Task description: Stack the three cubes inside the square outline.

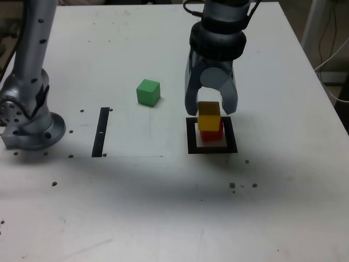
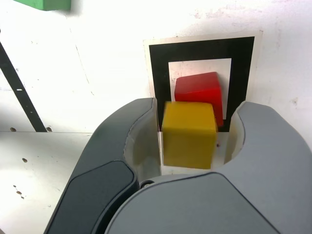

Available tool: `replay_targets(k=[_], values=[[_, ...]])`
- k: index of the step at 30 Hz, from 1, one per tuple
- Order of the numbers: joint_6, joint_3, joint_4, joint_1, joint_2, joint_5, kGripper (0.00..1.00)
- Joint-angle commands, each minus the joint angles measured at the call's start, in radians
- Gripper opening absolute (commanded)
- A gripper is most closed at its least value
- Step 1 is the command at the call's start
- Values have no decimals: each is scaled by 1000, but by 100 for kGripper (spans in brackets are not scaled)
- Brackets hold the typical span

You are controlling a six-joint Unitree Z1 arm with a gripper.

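Grey claw [image 1: 211, 108] spread open w/ small yellow cube [image 1: 209, 116] between its fingers, atop red cube [image 1: 212, 133] inside thick black square outline [image 1: 191, 136]. Green cube [image 1: 148, 91] sits apart on white surface [image 1: 163, 207], left of centre in exterior view.

A white table [image 1: 163, 207] fills the exterior view. A thin black strip [image 1: 101, 131] lies at nine o'clock. Dark specks [image 1: 242, 185] scatter at five o'clock.

No readable text, labels, brands or numbers anywhere: none on cubes, square outline, gripper, arm or table
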Motion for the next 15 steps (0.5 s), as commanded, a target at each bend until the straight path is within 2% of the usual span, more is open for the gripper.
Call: replay_targets(k=[1, 6, 12, 15], values=[[2, 3, 0, -3, 6, -2, 60], [2, 11, -14, -3, 16, 2, 67], [0, 44, -50, -3, -13, 11, 96], [-2, 49, -50, -3, -34, 19, 100]])
